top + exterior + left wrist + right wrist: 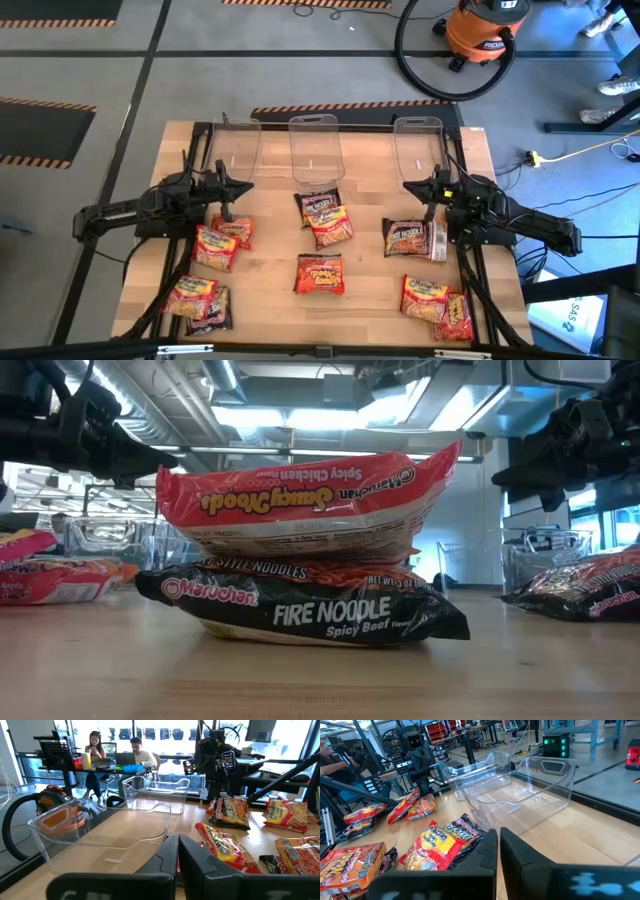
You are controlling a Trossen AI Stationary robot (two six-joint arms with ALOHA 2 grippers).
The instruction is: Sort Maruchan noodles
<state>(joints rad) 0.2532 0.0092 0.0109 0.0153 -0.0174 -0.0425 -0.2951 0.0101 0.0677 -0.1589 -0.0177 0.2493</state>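
At the tabletop's (270,285) near edge you are seeing glossy Maruchan packets lying flat: an orange packet over a partly hidden dark one (200,305) at the near left corner, and two overlapping packets (437,305) at the near right. A red packet (320,274) is sitting mid-table; farther on, a yellow-and-red packet (305,500) is covering part of a black Fire Noodle packet (310,608). The left gripper (226,213) is hovering over packets by the left edge, fingers pressed together, holding nothing. The right gripper (432,213), equally pinched shut and empty, is hanging above a dark packet (412,238). Three clear plastic tubs (316,150) are lining the far edge, their contents hard to make out.
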